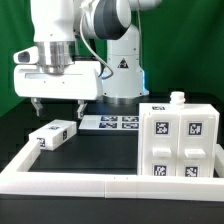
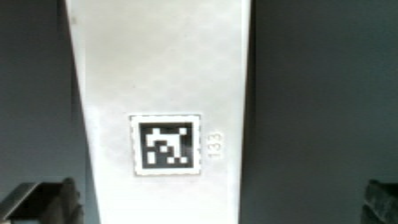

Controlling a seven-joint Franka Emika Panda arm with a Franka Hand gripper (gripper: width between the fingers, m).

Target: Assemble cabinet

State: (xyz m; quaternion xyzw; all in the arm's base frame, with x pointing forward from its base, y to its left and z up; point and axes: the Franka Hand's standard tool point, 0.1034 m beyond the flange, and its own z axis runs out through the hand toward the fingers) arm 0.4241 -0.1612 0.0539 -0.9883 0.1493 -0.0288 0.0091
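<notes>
The white cabinet body (image 1: 180, 140) stands at the exterior view's right, showing two tall tagged fronts side by side, with a small white knob on top. A loose white tagged block (image 1: 54, 133) lies on the black table at the exterior view's left. My gripper (image 1: 57, 105) hangs open and empty just above that block, fingers spread on either side of it. In the wrist view the block (image 2: 164, 100) fills the middle as a long white piece with one square tag. The dark fingertips (image 2: 45, 202) show at both lower corners, wide apart.
The marker board (image 1: 113, 122) lies flat on the table behind the block. A long white rail (image 1: 100, 180) borders the table's front and left side. The robot base stands at the back.
</notes>
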